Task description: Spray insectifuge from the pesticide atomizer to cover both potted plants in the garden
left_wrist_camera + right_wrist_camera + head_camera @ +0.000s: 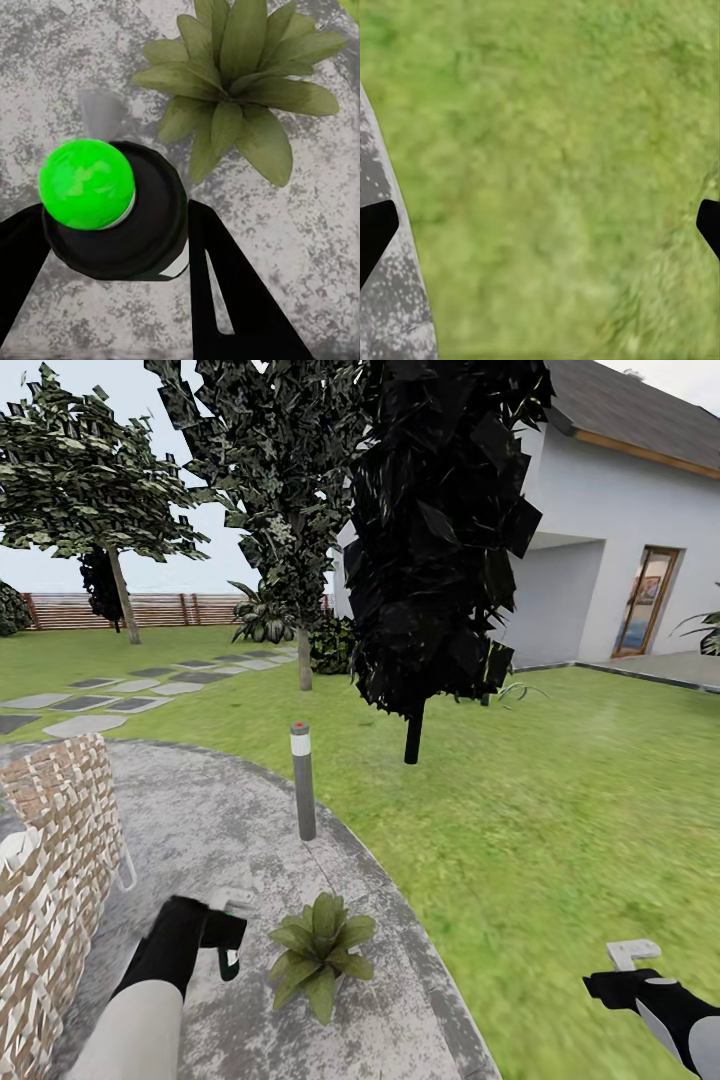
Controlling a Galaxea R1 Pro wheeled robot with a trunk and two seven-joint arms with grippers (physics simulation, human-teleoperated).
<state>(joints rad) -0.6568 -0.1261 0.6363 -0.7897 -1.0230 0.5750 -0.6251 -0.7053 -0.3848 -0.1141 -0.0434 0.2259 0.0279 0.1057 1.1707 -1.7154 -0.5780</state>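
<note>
The spraying step looks to be in hand. In the lower left of the head view the left gripper [228, 932] is clamped around the small dark green pesticide atomizer [229, 950], held just beside the potted plant [318, 950], a low rosette of broad pointed green leaves at the bottom centre of the frame, sitting on the mottled grey paved patio [200, 820].

In the left wrist view the atomizer [116, 210] sits left of centre between the black fingers [225, 292]. It is seen end-on, a round dark body with a bright green ball on it, so its long axis runs roughly along the camera's line of sight, down toward the paving. Which way the nozzle faces I cannot tell. The plant [232, 90] fills the upper right.

Next, I'd judge, the nozzle must be aimed at the leaves and the spray swept across the whole rosette.

The right gripper [632, 960], lower right, hangs over the green lawn [555, 165], spread wide and empty.
</note>
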